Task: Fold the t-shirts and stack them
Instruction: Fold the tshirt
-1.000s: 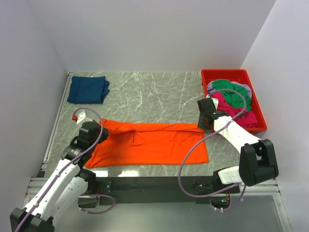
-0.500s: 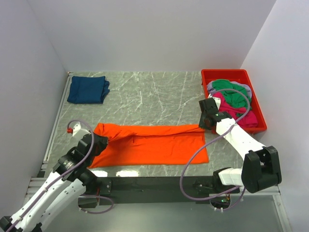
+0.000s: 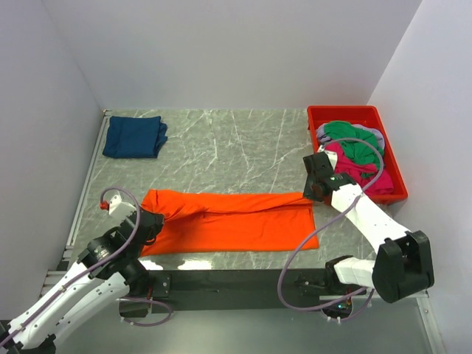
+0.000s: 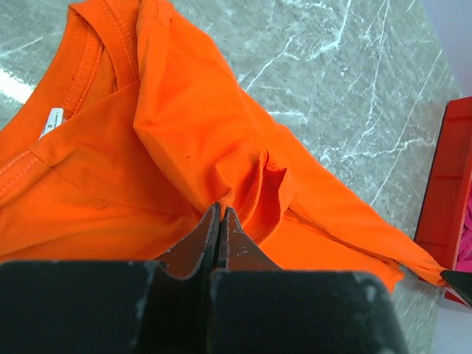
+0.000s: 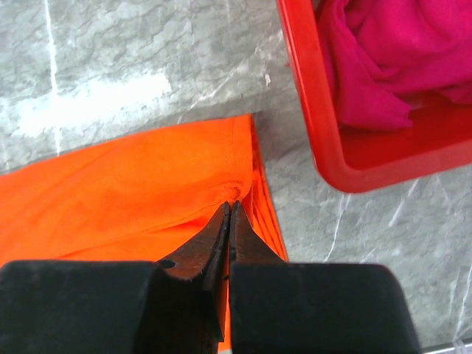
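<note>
The orange t-shirt (image 3: 228, 220) lies lengthwise across the near half of the table, its far edge folded over toward me. My left gripper (image 3: 153, 223) is shut on a pinch of the shirt's left end, near the collar (image 4: 88, 63); the cloth bunches at the fingertips (image 4: 220, 214). My right gripper (image 3: 316, 193) is shut on the shirt's right hem (image 5: 234, 190), just left of the red bin. A folded navy t-shirt (image 3: 133, 136) lies at the far left. Green (image 3: 350, 140), magenta (image 3: 365, 173) and grey shirts sit crumpled in the bin.
The red plastic bin (image 3: 394, 193) stands at the far right of the marble table, its corner close to my right gripper (image 5: 317, 147). White walls enclose the table on the left, back and right. A black rail runs along the near edge.
The left gripper has moved slightly toward me with its pinch of the shirt. The left arm has drawn back; the fold is narrower.
</note>
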Controlling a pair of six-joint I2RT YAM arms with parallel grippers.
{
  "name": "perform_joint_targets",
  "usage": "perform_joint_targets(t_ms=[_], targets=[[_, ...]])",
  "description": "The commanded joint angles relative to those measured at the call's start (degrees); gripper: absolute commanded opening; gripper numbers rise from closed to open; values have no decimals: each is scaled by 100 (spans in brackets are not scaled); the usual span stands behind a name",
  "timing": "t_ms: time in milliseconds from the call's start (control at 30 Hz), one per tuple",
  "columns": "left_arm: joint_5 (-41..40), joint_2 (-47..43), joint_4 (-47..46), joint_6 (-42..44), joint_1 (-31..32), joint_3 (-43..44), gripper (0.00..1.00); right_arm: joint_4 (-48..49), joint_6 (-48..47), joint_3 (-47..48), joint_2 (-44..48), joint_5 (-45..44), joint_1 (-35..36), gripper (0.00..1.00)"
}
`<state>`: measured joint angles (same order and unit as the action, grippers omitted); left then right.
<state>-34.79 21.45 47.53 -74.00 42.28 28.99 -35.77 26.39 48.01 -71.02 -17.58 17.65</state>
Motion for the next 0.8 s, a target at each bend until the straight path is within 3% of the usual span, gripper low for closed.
perform_joint_targets(t_ms=[0,767], targets=[[-248,-80,116,-194,105,238,1,-202,182,-90,290,-149,124,0],[-749,-370,767,-1055,957,361,1,-571,490,-116,203,-316,177,0]])
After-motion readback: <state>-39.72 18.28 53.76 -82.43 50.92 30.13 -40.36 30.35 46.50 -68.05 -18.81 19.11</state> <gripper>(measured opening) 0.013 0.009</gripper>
